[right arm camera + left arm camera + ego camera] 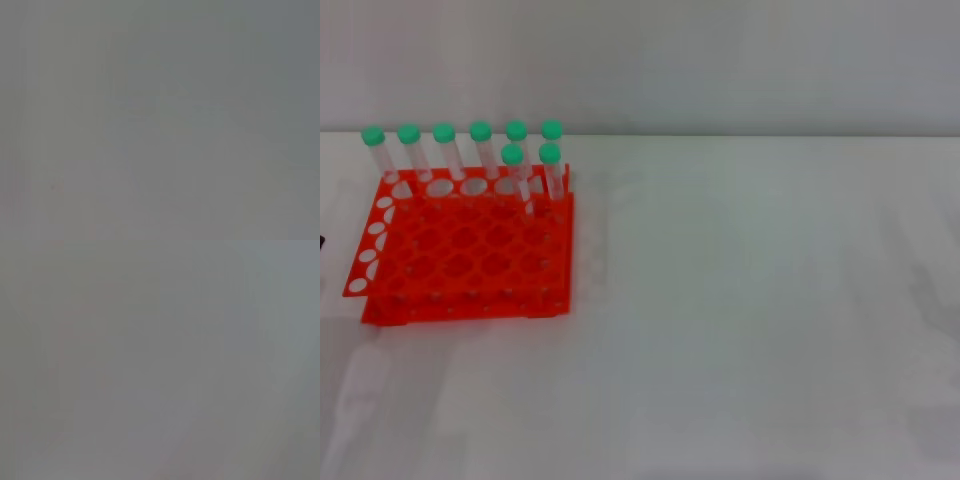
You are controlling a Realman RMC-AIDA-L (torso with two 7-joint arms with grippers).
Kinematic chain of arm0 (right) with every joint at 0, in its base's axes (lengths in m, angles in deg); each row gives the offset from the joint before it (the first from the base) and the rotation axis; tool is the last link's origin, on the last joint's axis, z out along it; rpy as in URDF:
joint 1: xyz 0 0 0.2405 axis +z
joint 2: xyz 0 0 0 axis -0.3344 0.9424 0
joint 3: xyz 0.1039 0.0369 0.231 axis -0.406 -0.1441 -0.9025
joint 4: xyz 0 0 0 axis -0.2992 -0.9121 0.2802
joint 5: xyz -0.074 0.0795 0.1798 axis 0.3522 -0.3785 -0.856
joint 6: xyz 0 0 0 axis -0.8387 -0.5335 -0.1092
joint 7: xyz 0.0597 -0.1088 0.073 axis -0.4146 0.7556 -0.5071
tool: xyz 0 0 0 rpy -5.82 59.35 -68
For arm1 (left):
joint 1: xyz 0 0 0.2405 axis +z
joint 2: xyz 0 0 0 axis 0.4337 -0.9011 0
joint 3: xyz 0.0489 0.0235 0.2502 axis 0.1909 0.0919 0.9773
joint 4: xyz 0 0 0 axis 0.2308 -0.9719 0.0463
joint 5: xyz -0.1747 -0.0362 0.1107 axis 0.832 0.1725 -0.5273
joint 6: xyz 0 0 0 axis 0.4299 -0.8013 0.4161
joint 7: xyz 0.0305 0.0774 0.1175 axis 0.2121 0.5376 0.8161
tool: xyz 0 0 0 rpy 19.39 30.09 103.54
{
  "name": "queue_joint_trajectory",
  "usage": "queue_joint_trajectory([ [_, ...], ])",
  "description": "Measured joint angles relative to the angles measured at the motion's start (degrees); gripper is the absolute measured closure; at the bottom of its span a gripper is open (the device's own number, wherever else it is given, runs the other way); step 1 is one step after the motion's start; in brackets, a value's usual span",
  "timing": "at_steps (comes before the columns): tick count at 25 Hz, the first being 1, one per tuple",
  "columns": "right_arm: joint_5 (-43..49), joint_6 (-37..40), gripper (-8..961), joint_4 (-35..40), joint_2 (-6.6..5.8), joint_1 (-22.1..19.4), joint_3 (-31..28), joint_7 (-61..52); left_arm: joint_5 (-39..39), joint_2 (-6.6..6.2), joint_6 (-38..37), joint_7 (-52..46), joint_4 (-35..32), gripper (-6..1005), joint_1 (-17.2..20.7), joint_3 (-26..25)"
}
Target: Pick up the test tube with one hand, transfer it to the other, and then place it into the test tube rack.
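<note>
Head view: eight green-capped tubes (516,160) stand upright at the rack's (470,260) twelve o'clock edge, rack at nine o'clock on the counter (770,300); neither hand shows, grip cannot be told

I can read no text, label, brand, number or sign anywhere in my feeds. From the head camera, the test tube rack (470,250) near the desk's (760,300) far left corner shows plain orange plastic with no lettering I can make out, and the green-capped tubes (480,150) standing in it carry no legible markings. Both wrist cameras give me only a featureless grey field, with nothing to read.
</note>
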Motion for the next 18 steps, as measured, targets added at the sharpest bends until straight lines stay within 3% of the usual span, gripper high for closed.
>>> queue_joint_trajectory([
  [18, 0.00, -2.75, 232, -1.23, -0.03, -0.56, 0.34, -0.09, -0.02, 0.14, 1.64, -0.35, 0.11, 161, 0.44, 0.94],
])
